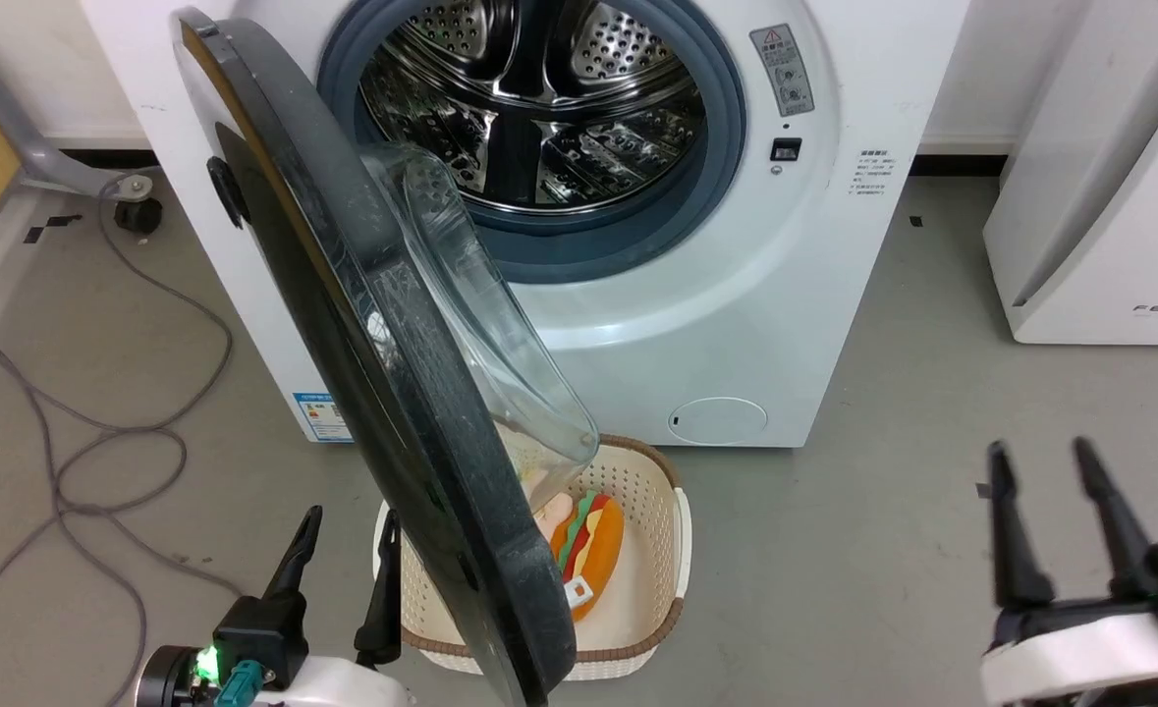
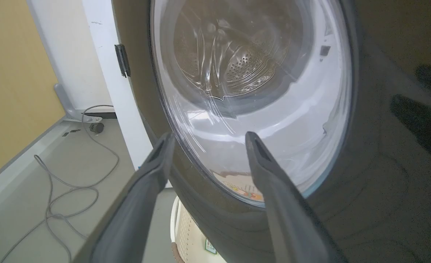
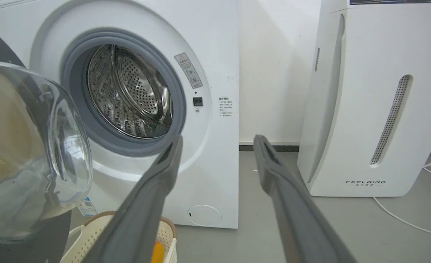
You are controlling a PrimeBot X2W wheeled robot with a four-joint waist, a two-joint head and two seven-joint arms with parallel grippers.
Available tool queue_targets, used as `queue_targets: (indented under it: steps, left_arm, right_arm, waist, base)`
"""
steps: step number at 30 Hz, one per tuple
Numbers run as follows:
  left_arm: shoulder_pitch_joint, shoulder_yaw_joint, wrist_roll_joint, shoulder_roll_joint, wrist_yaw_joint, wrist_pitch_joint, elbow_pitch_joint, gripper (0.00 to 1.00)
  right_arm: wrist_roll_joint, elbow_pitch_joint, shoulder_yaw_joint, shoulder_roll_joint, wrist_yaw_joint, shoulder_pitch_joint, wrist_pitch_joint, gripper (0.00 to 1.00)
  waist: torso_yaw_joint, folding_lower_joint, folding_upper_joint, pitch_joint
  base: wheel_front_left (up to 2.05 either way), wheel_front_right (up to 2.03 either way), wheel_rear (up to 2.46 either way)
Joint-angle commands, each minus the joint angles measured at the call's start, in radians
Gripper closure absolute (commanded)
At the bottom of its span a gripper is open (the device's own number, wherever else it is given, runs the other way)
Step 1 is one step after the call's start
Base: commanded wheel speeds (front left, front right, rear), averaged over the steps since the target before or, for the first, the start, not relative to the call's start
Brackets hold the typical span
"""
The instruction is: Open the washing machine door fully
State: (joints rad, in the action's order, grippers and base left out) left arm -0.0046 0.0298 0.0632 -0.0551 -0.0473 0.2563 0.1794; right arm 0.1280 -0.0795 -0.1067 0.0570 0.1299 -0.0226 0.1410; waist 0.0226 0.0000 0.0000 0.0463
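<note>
Already partway open, your washing machine door (image 1: 412, 393) needs more swing; left claw (image 1: 351, 518) and right claw (image 1: 1042, 460) gape wide, empty.

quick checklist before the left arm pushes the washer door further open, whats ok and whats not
1. washing machine door fully open: not ok, it stands only partway out.
2. left gripper free to push: ok, jaws open and empty, facing the door's outer side.
3. Left gripper in contact with the door: cannot tell.
4. right gripper out of the way: ok, far to the right, jaws open and empty.
5. basket clear of the door's lower edge: cannot tell, the door overlaps it in the head view.
</note>
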Motion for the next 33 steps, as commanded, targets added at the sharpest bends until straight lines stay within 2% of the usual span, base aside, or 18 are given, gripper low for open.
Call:
queue_targets:
  steps: [1,6,12,13,14,27,33]
  left_arm:
    - [-0.014,-0.003,-0.001,-0.001,-0.003,0.006,0.001,0.00]
    - [-0.016,-0.007,0.000,-0.001,-0.005,0.006,0.005,0.00]
    - [-0.016,-0.008,0.000,0.000,-0.009,0.006,0.014,0.00]
    - [-0.016,-0.007,0.001,0.000,-0.010,0.006,0.017,0.55]
    - [-0.017,-0.007,0.003,0.000,-0.012,0.006,0.020,0.99]
    - [-0.021,-0.016,0.034,0.002,-0.024,0.006,0.012,1.00]
    - [-0.035,-0.035,0.046,0.003,-0.021,0.006,-0.065,1.00]
  right_arm:
    - [-0.015,-0.006,0.014,-0.006,0.001,-0.026,-0.011,0.00]
    - [-0.042,0.029,0.044,-0.006,0.001,-0.054,-0.038,0.00]
    - [-0.028,0.091,0.054,-0.007,0.001,-0.049,-0.018,0.00]
    - [-0.024,0.096,0.056,-0.007,0.001,-0.046,-0.015,0.00]
    - [-0.024,0.100,0.057,-0.007,0.001,-0.044,-0.013,0.00]
    - [-0.009,0.119,0.070,-0.007,0.001,-0.032,-0.005,0.00]
    - [-0.002,0.120,0.072,-0.007,0.001,-0.033,-0.003,0.00]
  waist:
    - [-0.001,0.0000,0.0000,0.002]
    - [0.000,0.0000,0.0000,0.005]
    - [0.000,0.0000,0.0000,0.006]
    - [0.000,0.0000,0.0000,0.006]
    - [0.000,0.0000,0.0000,0.007]
    - [0.001,0.0000,0.0000,0.007]
    - [0.004,0.0000,0.0000,0.008]
  base:
    - [0.00,0.00,0.00]
    - [0.00,0.00,0.00]
    - [0.00,0.00,0.00]
    - [0.00,0.00,0.00]
    - [0.00,0.00,0.00]
    - [0.00,0.00,0.00]
    - [0.00,0.00,0.00]
